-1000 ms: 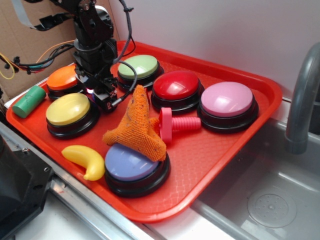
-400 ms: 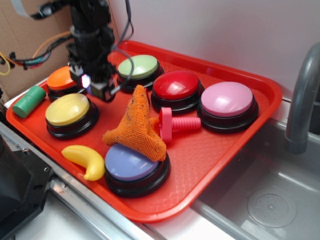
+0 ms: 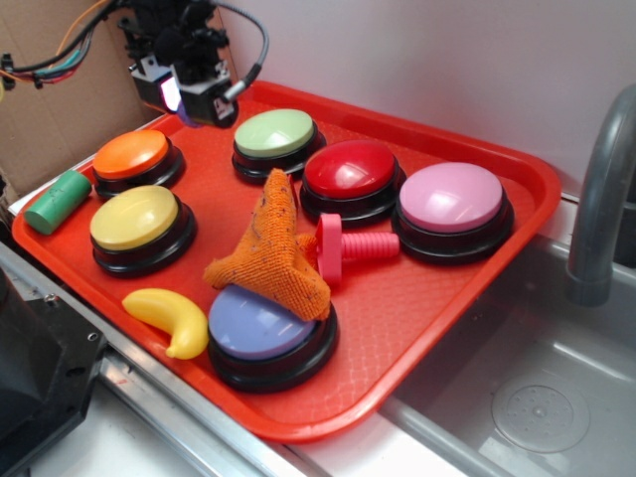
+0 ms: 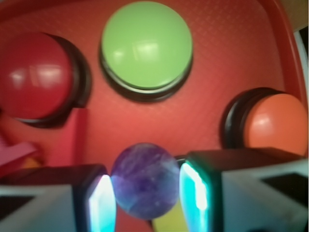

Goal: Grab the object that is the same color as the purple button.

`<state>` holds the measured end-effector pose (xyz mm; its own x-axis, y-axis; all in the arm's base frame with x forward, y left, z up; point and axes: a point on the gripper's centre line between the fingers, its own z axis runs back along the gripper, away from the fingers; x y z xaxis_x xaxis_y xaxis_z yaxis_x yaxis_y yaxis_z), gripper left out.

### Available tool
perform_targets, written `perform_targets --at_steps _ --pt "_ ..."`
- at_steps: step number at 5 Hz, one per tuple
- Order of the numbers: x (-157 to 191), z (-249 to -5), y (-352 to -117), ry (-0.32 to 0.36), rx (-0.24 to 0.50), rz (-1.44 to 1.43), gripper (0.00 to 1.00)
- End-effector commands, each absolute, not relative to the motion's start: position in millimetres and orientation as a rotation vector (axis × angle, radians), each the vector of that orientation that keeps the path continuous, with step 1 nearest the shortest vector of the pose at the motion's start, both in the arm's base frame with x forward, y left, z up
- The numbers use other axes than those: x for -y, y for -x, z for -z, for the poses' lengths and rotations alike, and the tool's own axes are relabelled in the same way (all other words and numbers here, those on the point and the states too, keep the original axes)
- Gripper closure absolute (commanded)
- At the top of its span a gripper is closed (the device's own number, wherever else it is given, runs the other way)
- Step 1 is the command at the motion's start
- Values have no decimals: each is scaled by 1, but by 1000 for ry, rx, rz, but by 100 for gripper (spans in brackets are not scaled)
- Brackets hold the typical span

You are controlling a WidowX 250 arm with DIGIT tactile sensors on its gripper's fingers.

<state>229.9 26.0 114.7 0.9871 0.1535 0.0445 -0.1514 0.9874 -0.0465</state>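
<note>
Gripper [image 4: 145,198] clenched on purple ball [image 4: 145,180], raised above red tray [image 3: 447,298], green button [image 4: 146,44] beyond, orange button [image 4: 270,123] right, red button [image 4: 34,79] left

place: toy-kitchen robot bench | cues: sink basin [image 3: 542,397], faucet [image 3: 599,199], cardboard backdrop [image 3: 60,109]

Gripper [image 4: 147,193] clamps the purple ball [image 4: 144,180] — green button [image 4: 146,44] beyond.

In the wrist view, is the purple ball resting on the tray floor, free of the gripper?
No, the purple ball sits pinched between the two fingers of the gripper, above the red tray.
</note>
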Motion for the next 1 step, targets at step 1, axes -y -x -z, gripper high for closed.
perform_targets --at_steps 1 --pt "-26 -139 -239 86 153 -190 100"
